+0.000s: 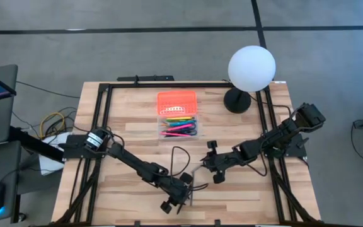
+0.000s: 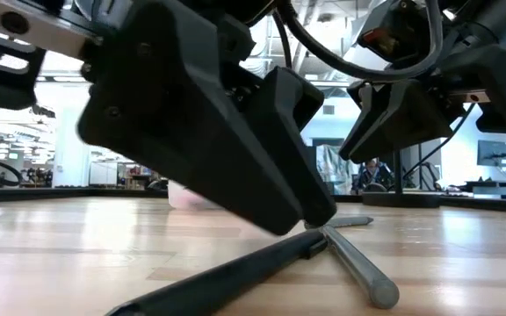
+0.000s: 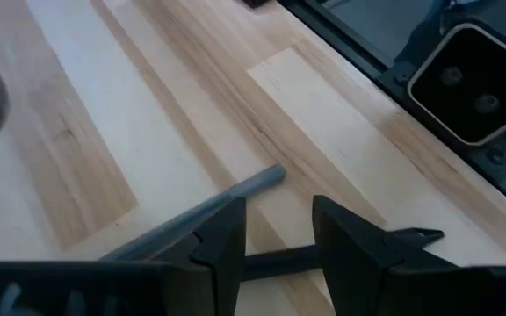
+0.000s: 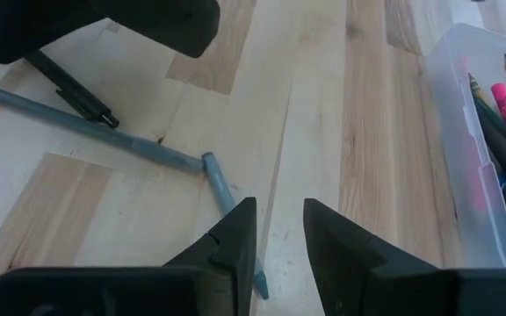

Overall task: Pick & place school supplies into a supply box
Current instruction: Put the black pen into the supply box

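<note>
The supply box (image 1: 179, 117) is seen in the upper centre of the high view, its orange lid (image 1: 176, 101) folded back above the clear tray, in which several coloured pens already lie. Three loose items are left on the wood in the lower centre of that view: a grey pen (image 4: 95, 129), a black pen (image 4: 70, 91) whose end touches its side, and a thin bluish pen.

The left gripper (image 3: 279, 230) is lowered over the black pen, its fingers spread with a gap between them. In the left wrist view the black pen (image 3: 279, 260) is seen running across the gap, while the grey pen (image 3: 196, 213) slants away to the lower left of the frame. The left arm is judged much the nearer to both.

The right gripper (image 4: 279, 230) is held just to the right in the high view, its fingers also parted and nothing between them. The thin bluish pen (image 4: 228, 204) appears to lie just ahead of them, though part of its middle is hidden behind a finger.

The contact between the grey and black pens is the likely hindrance: a closing on one pen may drag the other. The white globe lamp (image 1: 251, 68) stands to the upper right, well apart from the box.
</note>
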You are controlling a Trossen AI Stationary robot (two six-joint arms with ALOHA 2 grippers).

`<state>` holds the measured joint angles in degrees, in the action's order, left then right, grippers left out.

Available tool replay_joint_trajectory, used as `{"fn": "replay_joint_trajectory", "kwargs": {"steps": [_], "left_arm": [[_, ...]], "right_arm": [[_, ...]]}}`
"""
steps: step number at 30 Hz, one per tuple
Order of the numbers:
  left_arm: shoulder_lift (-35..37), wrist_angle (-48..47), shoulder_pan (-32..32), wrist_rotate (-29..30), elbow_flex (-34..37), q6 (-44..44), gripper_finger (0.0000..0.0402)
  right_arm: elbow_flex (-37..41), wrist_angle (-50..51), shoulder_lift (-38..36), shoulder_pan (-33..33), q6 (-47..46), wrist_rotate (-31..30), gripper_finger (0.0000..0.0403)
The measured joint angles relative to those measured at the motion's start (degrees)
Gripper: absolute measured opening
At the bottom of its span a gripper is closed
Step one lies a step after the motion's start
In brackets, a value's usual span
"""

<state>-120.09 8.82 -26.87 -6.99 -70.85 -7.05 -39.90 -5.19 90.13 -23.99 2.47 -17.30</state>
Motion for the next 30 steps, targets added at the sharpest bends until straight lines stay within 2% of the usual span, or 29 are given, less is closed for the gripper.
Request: {"fn": "replay_joint_trajectory", "kwargs": {"steps": [16, 30], "left_arm": [[-1.9, 8.1, -0.1, 0.0, 1.8, 1.0, 0.0127], [-3.0, 3.7, -0.1, 0.2, 1.7, 3.5, 0.0127]], "right_arm": [[0.0, 0.3, 0.0, 0.0, -0.1, -0.1, 0.009], [0.0, 0.5, 0.0, 0.0, -0.6, -0.8, 0.009]]}}
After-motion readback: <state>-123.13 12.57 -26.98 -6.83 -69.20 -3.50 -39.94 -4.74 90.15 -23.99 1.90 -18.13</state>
